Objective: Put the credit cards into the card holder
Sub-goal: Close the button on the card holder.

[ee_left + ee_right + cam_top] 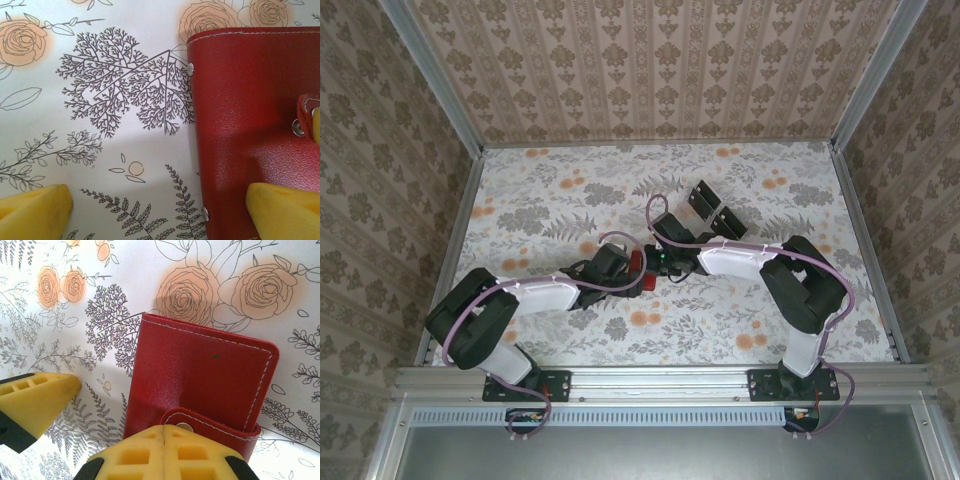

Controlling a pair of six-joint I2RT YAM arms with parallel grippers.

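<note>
The red wallet point(200, 375) lies closed and flat on the flowered table point(550, 200), about mid-table, between the two arms. Its closure tab point(215, 429) is folded over the edge. Whether it is snapped down, I cannot tell.

The right gripper point(164, 435) has its fingers pressed together with no gap, tips right at the tab. Whether the tab is nipped between them is hidden.

The left gripper point(159, 200) has its jaws spread wide and holds nothing. One finger hangs over bare table and the other over the red cover, so they straddle the wallet's side edge.

The credit cards point(704, 199): two black ones with pale edges lie flat on the table, beyond the wallet and to its right, well apart from it.

My reading of the step in hand is getting the wallet open; no card has been picked up.

Risks from here:
- If the tab is pulled with the wallet unpinned, the whole wallet may lift or skate across the table instead of unsnapping.
- If the left jaws close from this straddle, they may shove the wallet sideways or catch only the top cover.
- The leather looks smooth, so a shallow pinch on the tab could slip off.
- The two grippers work very close together, so their fingers could knock.
- The cards lie flush on the table, which leaves little edge to grip later.
</note>
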